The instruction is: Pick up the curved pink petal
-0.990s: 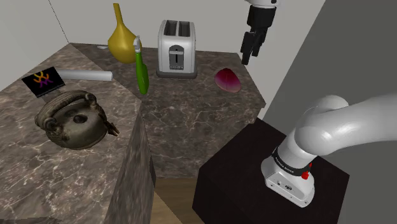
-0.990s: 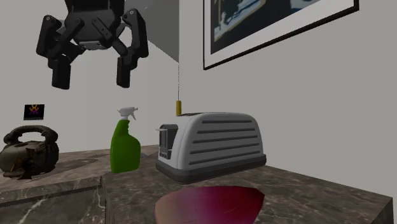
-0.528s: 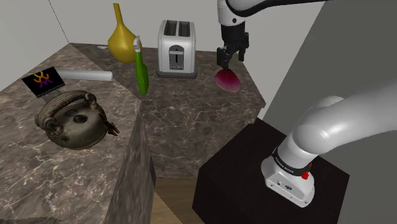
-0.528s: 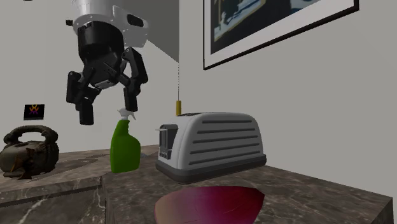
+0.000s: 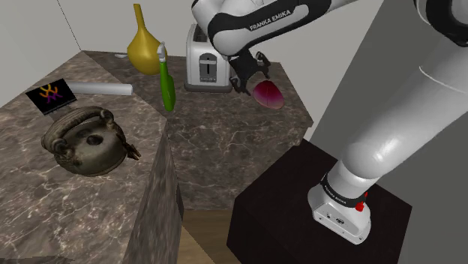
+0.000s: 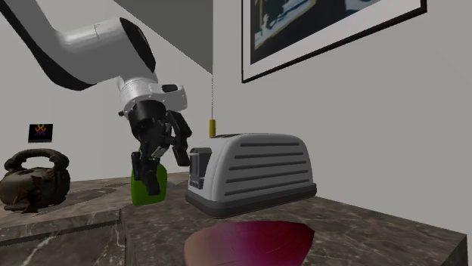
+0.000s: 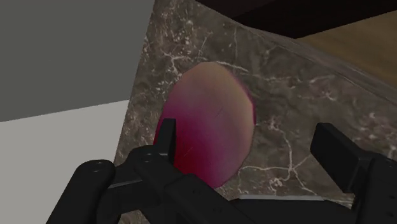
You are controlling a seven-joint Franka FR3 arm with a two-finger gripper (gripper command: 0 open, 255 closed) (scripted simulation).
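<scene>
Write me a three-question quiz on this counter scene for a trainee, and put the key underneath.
1. True or false: the gripper is shut on the petal.
2. Which thing stands nearest the petal on the counter? A kettle, B toaster, C vase.
3. Fill in: the spray bottle is coloured ____.
Key: 1 false, the fingers stand apart; 2 B; 3 green.
</scene>
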